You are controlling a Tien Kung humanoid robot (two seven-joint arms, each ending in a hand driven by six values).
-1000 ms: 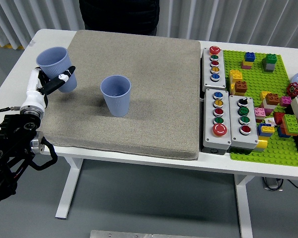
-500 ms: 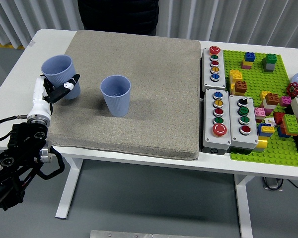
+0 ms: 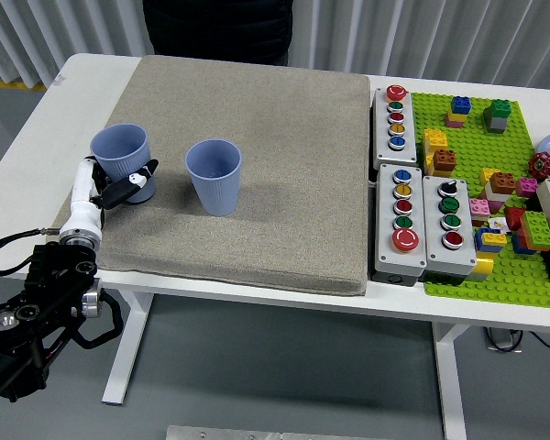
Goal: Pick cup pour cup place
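Two pale blue ribbed cups stand on the grey mat (image 3: 257,165). My left hand (image 3: 119,188), white with black fingers, is curled around the left cup (image 3: 121,158), which stays upright with its base low at the mat; whether it touches I cannot tell. The second cup (image 3: 214,175) stands upright and free about a hand's width to the right. My left arm (image 3: 37,302) comes up from the lower left corner. The right hand is out of the picture.
Three grey button boxes (image 3: 396,117) stand right of the mat, and beyond them a green baseplate (image 3: 481,183) holds several toy bricks. A person in dark clothes (image 3: 218,27) stands at the far edge. The white table (image 3: 37,128) shows left of the mat.
My left hand has carried the left cup down and to the right, from a raised spot near the mat's left edge to low on the mat, nearer the second cup.
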